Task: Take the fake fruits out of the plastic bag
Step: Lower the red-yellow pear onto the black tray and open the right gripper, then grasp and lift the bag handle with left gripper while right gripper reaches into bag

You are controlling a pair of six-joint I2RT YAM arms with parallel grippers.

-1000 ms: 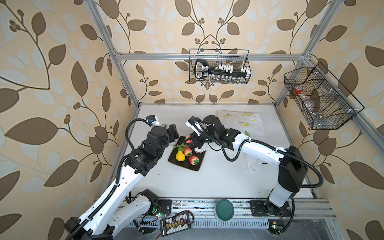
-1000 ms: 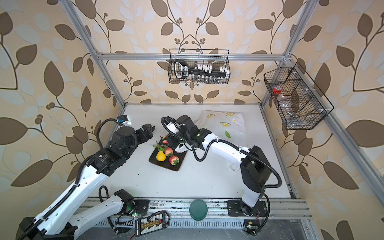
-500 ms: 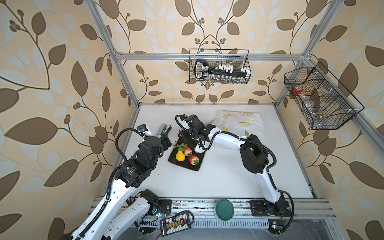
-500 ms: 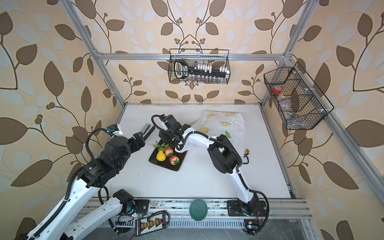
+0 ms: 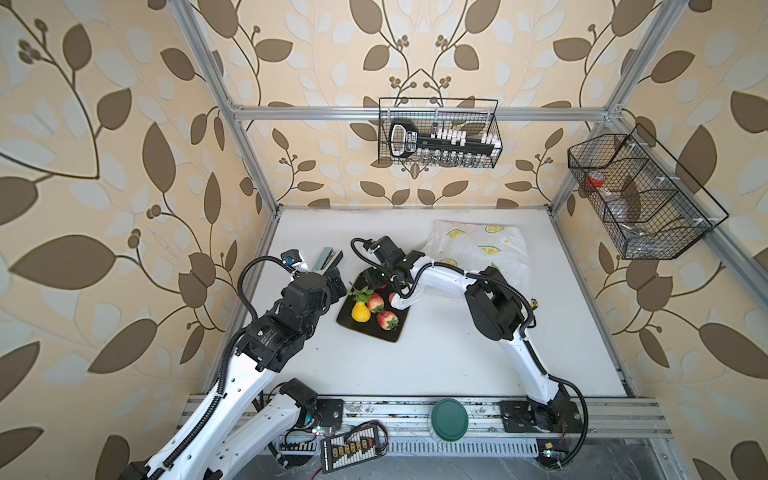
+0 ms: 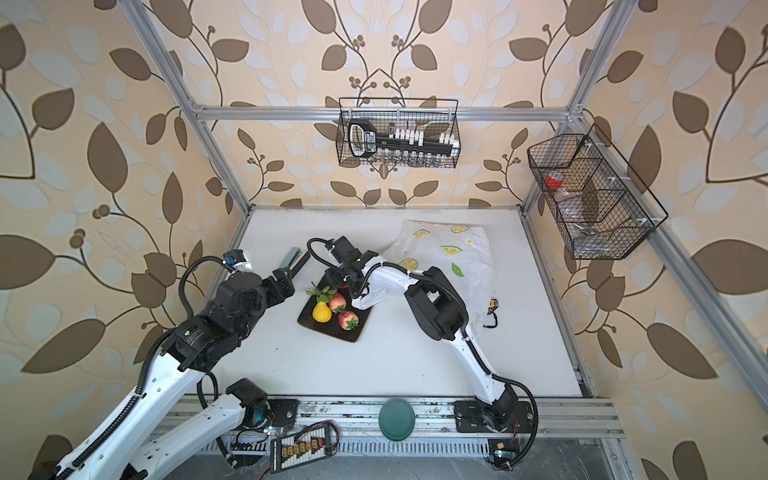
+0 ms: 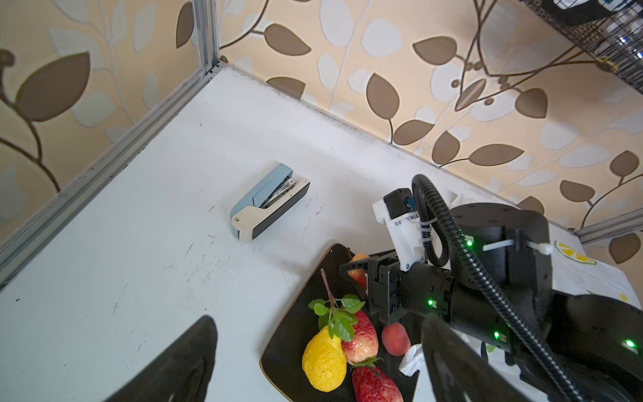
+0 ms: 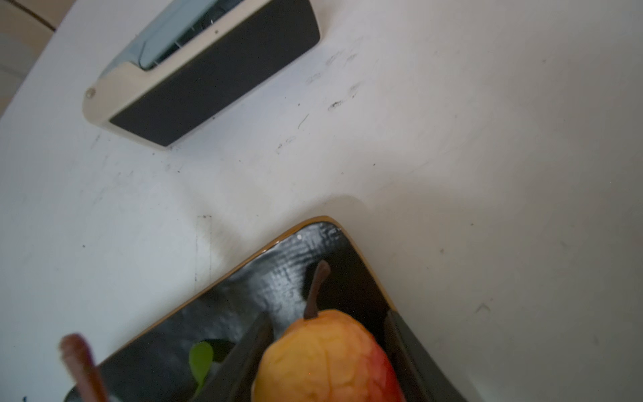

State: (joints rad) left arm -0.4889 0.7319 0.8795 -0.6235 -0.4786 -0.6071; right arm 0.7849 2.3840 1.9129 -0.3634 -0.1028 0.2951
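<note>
While the right gripper point(image 8: 327, 316) hangs over the far corner of the black plate point(image 5: 363, 329), left of centre in both top views, a red-yellow pear point(image 8: 330, 362) sits between its fingers, long axis along them, stalk aimed at that corner; whether they pinch it or merely flank it I cannot tell. Beside the plate the left gripper point(image 7: 318, 322) is spread wide, holding nothing. The plastic bag point(image 5: 482, 245) lies flat, upper right of centre
</note>
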